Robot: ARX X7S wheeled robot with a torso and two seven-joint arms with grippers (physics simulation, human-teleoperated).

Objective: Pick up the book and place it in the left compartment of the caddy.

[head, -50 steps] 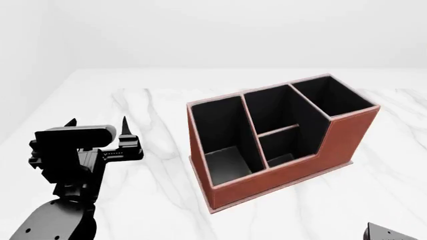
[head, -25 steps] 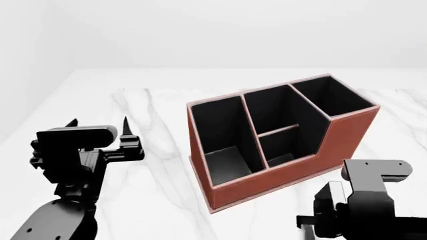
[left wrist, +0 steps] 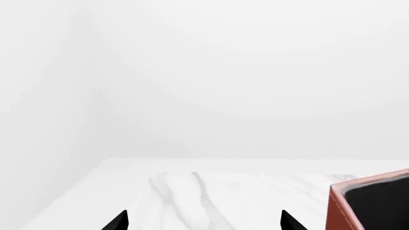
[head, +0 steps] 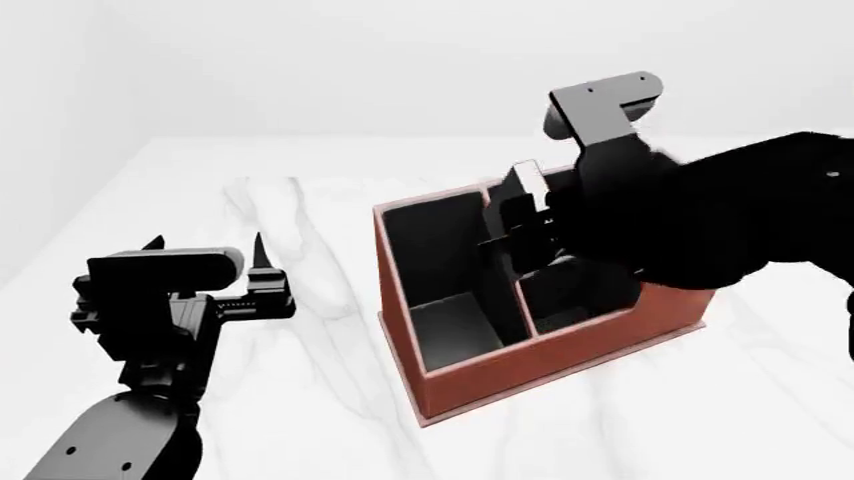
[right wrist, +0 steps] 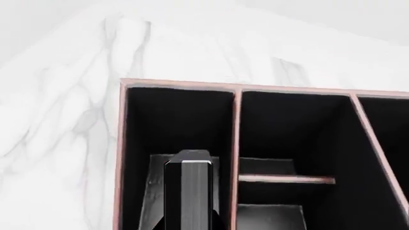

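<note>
The reddish-brown caddy stands on the white marble table, its taller end at the far right. My right gripper hangs over it, shut on the thin black book, which stands upright on edge. In the right wrist view the book sits between the gripper jaws, directly above the long left compartment. That compartment is empty in the head view. My left gripper is open and empty, left of the caddy; the left wrist view shows its open gripper and a caddy corner.
The marble table stretches to a far edge against a white wall. The two short middle slots and the tall end slot lie right of the left compartment. My right forearm covers the caddy's far right part.
My right arm has swung up from the lower right and now hangs over the caddy with the book. My left arm has barely shifted.
</note>
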